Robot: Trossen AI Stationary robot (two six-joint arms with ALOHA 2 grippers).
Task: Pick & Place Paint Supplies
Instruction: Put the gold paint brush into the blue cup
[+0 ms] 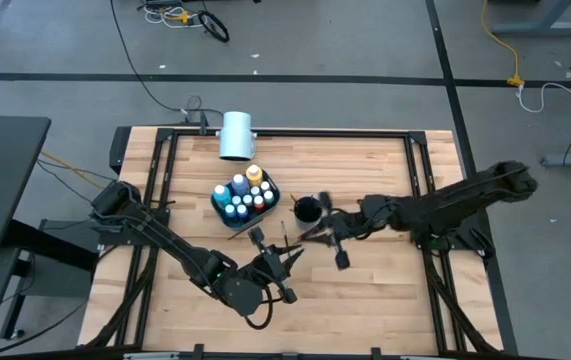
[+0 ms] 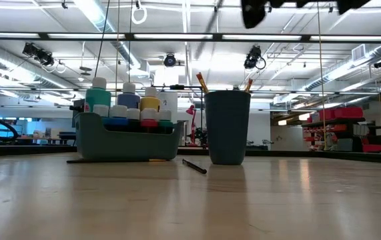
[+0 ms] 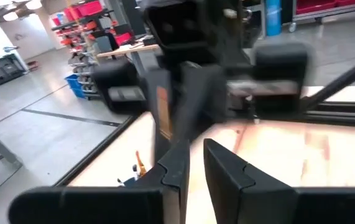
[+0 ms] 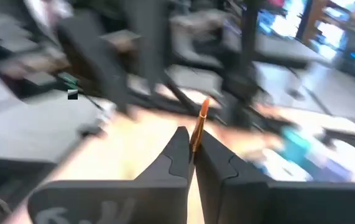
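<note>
A grey-blue tray (image 1: 245,196) holds several small paint bottles with white caps (image 2: 129,107). Right of it stands a dark cup (image 1: 307,208) with orange-handled brushes sticking out of it (image 2: 201,81). A dark brush (image 2: 195,167) lies flat on the table in front of the tray. My right gripper (image 1: 317,232) hovers just near of the cup, shut on a thin orange-handled brush (image 4: 197,130). My left gripper (image 1: 268,252) is open, near of the tray, with its fingers (image 3: 227,171) pointing at the right arm. My right gripper pinches a thin brush between its two fingertips (image 4: 180,152). The brush's orange end (image 4: 203,109) sticks out beyond the tips. The brush is lifted clear of the table; blur hides which part of the shaft is held.
A large light-blue cylinder (image 1: 236,135) lies at the table's far edge behind the tray. Black rails (image 1: 425,170) frame the wooden top. Bare wood lies to the right of the cup and along the near edge (image 1: 385,300).
</note>
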